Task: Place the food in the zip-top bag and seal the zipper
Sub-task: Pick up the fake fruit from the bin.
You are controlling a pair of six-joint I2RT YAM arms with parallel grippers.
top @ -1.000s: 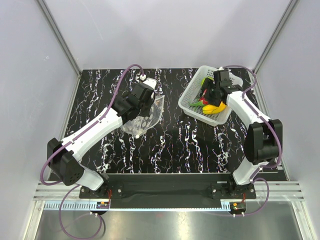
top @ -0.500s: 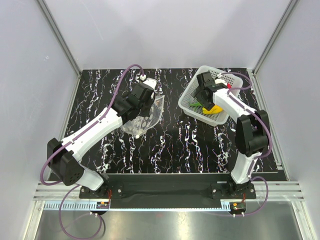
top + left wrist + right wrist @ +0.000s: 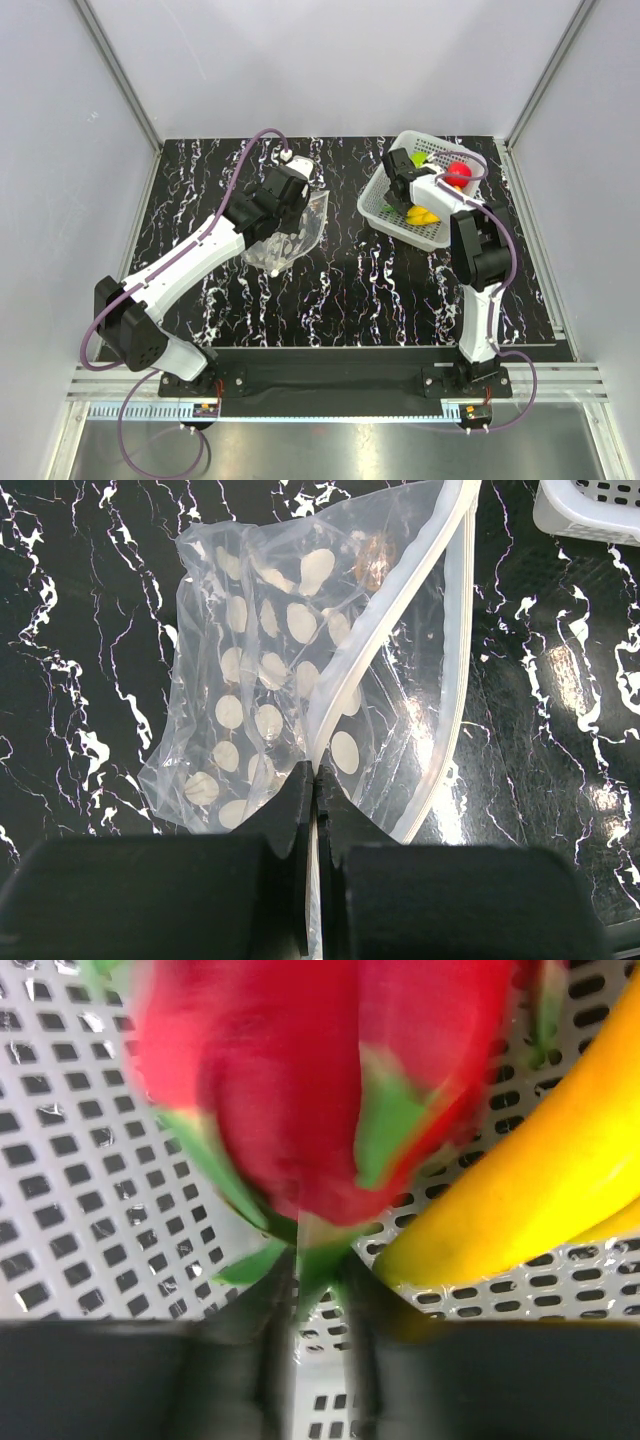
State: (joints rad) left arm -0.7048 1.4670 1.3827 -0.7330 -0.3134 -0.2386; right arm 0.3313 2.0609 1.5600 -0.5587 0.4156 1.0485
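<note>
Figure: both arms at one moment, read left to right. On the left half of the black marbled table (image 3: 340,280) lies the dotted zip-top bag (image 3: 290,245), with my left gripper (image 3: 296,210) at its far edge. The overhead view hides those fingertips. My left wrist view shows the left gripper (image 3: 316,775) with jaws pressed together on one lip of the zipper (image 3: 452,630), the second lip lying apart so the bag (image 3: 260,710) gapes toward the white basket (image 3: 590,505). At right, the basket (image 3: 380,215) holds the green fruit (image 3: 420,158), the red round fruit (image 3: 459,174) and the banana bunch (image 3: 420,214), with my right gripper (image 3: 408,195) lowered among them. The right wrist view shows the red green-topped fruit (image 3: 300,1080), just beside the banana bunch (image 3: 540,1180). A green leaf sits between the narrowly parted fingers of the right gripper (image 3: 310,1280), but blur keeps me from telling whether they pinch it.
</note>
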